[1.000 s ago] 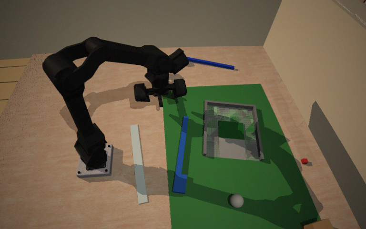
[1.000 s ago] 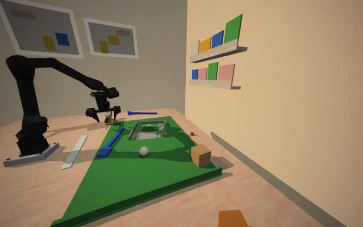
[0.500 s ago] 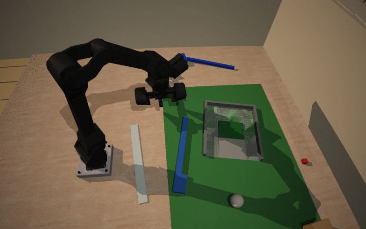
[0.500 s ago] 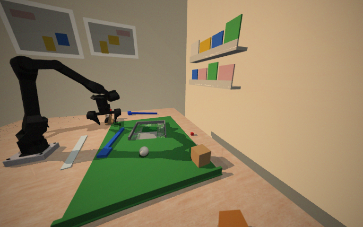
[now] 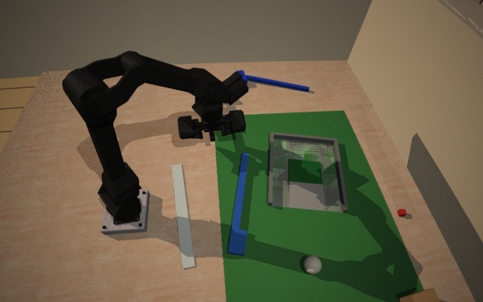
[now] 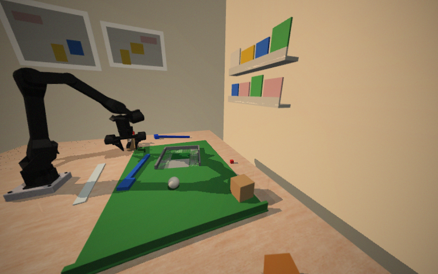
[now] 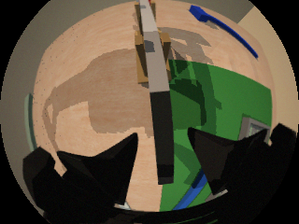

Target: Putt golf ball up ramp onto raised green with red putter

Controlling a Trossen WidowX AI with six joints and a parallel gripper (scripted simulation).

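I have the wooden bench (image 5: 53, 170) under everything, with the green mat (image 5: 302, 234) spread across its right half. The black arm (image 5: 103, 117) stands on its base plate at the left and reaches over to the mat's far left corner. On the mat sits the raised green (image 5: 305, 170), a grey-walled tray with its ramp on the near side. Left of it a long blue bar (image 5: 239, 202) lies along the mat's left part, and a pale strip (image 5: 182, 213) lies on bare bench between that bar and the arm's base. A second, thinner blue stick (image 5: 277, 82) lies on the bench beyond the mat.

The gripper (image 7: 163, 156) points down at the far left corner of the mat, and my wrist camera shows the red putter (image 7: 156, 81) running away between the two dark fingers, its red tip at the far end and a tan stand under its middle. The fingers are half-way in, with gaps on both sides of the shaft, so I read them as apart and not clamped on it, though the fisheye view is poor.

A tan cube (image 6: 242, 187) sits at the mat's near right corner. The golf ball (image 5: 312, 264) rests on the mat, near of the ramp. A tiny red block (image 5: 401, 212) lies on the bench to the right.
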